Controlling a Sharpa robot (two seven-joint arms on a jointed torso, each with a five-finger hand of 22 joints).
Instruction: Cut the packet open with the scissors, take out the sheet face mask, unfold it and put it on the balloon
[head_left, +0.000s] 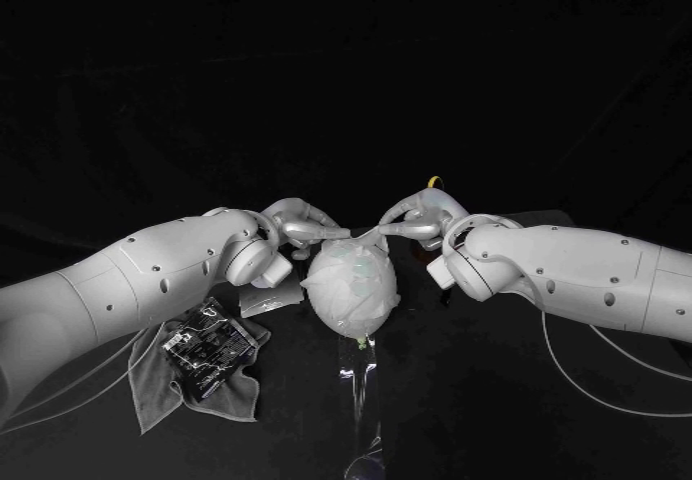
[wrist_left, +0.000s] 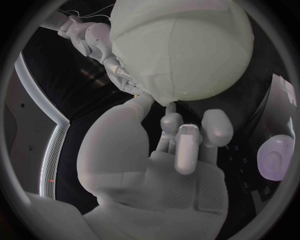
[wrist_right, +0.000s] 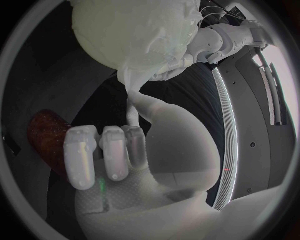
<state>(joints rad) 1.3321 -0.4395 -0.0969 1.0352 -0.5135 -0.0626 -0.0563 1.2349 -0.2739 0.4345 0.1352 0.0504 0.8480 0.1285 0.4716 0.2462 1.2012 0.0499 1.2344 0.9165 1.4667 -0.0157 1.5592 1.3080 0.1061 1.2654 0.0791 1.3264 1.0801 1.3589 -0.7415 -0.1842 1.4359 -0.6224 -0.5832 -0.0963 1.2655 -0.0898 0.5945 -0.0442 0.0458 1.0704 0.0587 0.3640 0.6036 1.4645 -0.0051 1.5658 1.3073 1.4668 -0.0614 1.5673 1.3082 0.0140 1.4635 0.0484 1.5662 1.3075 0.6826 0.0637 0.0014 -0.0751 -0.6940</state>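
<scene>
The pale balloon (head_left: 351, 290) stands at the table's middle with the thin white sheet mask (head_left: 346, 262) draped over it. My left hand (head_left: 296, 226) and right hand (head_left: 418, 220) meet at the balloon's far end, the right pinching the mask's edge and the left still part open at it, and a strip of mask (head_left: 362, 236) stretches between them. In the left wrist view the thumb and a fingertip (wrist_left: 167, 119) touch the mask's rim under the balloon (wrist_left: 181, 50). In the right wrist view a stretched tab of mask (wrist_right: 129, 87) runs from the balloon (wrist_right: 131, 35) to my right hand (wrist_right: 134, 145).
The cut packet (head_left: 209, 342) lies on a grey cloth (head_left: 173, 385) at the front left. A white scrap (head_left: 274, 299) lies beside the balloon. A yellow-tipped object (head_left: 433, 184) pokes up behind my right hand. A reddish-brown thing (wrist_right: 47, 135) lies near my right hand.
</scene>
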